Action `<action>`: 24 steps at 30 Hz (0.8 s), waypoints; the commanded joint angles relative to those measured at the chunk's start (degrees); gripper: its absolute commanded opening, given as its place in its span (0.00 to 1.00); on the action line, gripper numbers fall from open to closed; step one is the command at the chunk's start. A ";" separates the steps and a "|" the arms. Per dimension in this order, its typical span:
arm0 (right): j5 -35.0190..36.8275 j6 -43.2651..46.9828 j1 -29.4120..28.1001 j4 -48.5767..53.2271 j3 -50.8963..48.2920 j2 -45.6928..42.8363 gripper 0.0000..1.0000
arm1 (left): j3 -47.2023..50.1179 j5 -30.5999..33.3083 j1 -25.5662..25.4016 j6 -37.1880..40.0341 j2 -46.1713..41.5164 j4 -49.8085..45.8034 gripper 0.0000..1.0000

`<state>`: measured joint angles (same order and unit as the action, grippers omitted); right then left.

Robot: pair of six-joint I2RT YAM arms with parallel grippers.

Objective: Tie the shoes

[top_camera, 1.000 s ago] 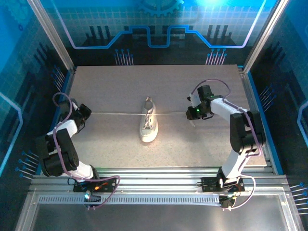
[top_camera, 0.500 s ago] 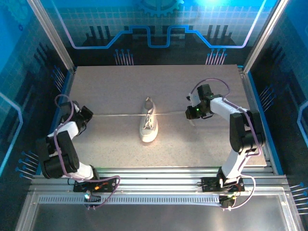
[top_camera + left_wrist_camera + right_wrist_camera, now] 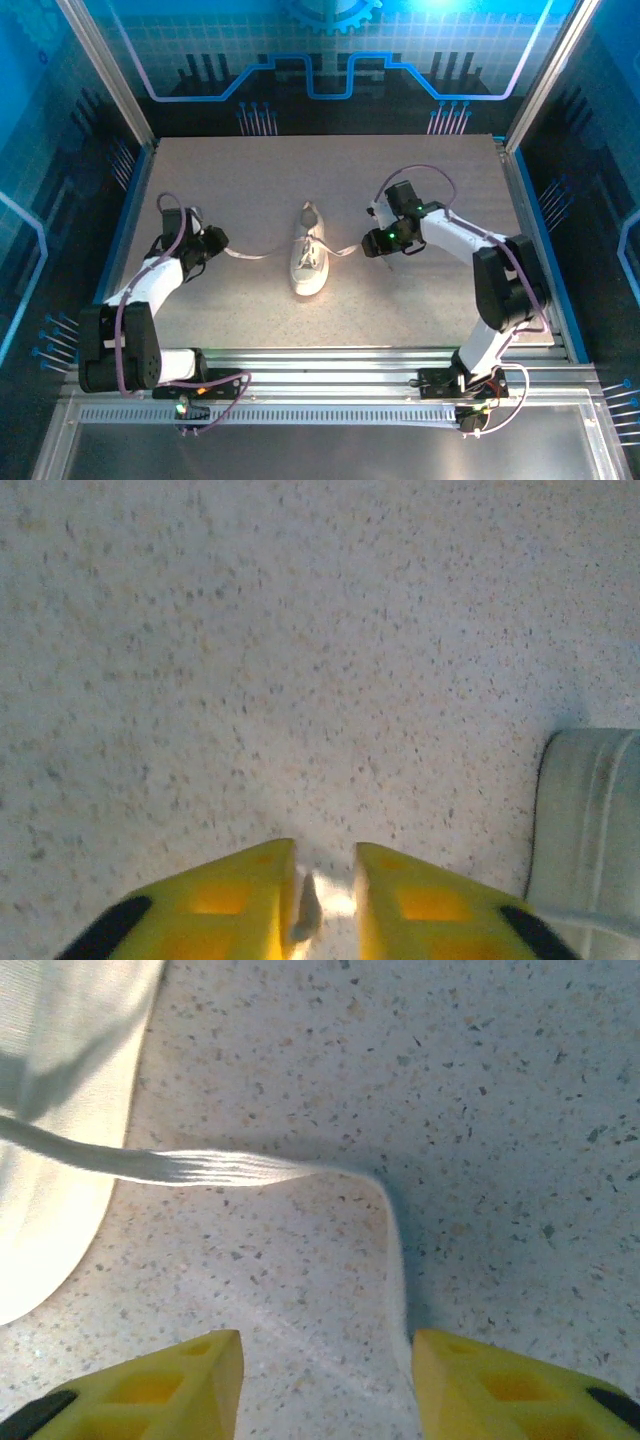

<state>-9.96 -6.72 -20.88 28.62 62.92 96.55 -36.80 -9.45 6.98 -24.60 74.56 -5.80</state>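
Observation:
The white shoe (image 3: 309,258) lies in the middle of the table, toe toward the arms. A pale lace (image 3: 252,254) runs slack from it to my left gripper (image 3: 216,244). In the left wrist view the left gripper (image 3: 325,850) has its yellow jaws slightly apart, open, with the lace end (image 3: 308,908) loose against the left finger; the shoe (image 3: 590,850) is at the right edge. The other lace (image 3: 345,250) sags toward my right gripper (image 3: 372,243). That gripper (image 3: 328,1345) is open, and the lace (image 3: 395,1260) bends down along its right finger, beside the shoe (image 3: 60,1110).
The speckled grey table (image 3: 250,180) is bounded by metal frame posts (image 3: 105,75) and blue side rails (image 3: 128,215). The arm bases sit at the near rail (image 3: 330,360).
Both arms swung inward toward the shoe. The laces, pulled taut in a straight line before, now hang slack. Both grippers have opened from shut.

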 commanded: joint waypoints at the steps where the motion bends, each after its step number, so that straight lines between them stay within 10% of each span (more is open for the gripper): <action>1: 1.33 -0.94 -0.86 1.16 -1.57 -4.89 0.51 | -3.15 1.48 -0.96 3.95 -3.57 -7.53 0.33; 10: 1.51 -3.07 -1.87 -2.64 -7.09 -12.26 0.54 | -9.58 -2.66 -5.40 16.93 -7.70 -12.54 0.47; 17: 1.08 -4.92 -5.94 -5.98 -8.03 -10.29 0.54 | -15.44 -1.68 -16.27 38.65 4.17 -17.96 0.49; 24: 0.50 -6.73 -9.97 -10.83 -7.12 -6.56 0.54 | -21.26 3.71 -16.74 59.52 16.91 -24.37 0.55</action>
<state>-8.40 -12.05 -29.58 20.84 55.53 88.55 -54.78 -7.35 -10.04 22.90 88.68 -25.50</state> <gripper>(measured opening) 0.539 0.545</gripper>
